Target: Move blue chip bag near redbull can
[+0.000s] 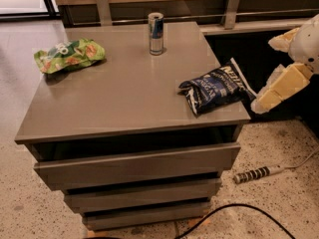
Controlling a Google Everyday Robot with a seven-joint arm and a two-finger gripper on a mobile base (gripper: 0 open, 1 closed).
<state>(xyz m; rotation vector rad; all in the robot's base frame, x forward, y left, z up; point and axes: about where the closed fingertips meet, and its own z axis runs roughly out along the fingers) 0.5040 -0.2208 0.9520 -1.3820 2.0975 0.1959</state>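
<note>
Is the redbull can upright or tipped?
Upright: redbull can stands on its base, rim up. Gripper hangs right of the table.

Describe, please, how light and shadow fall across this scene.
Camera view: bright light washes out the top left corner; the table top has a soft sheen near the redbull can; faint shadows sit under the green snack bag and the blue chip bag; the gripper, off the table's right edge beside that bag, stands pale against a dark recess.

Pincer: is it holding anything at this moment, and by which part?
Nothing is held. The pincer is open, off the right edge of the table, beside the blue chip bag, which lies on the tabletop.
</note>
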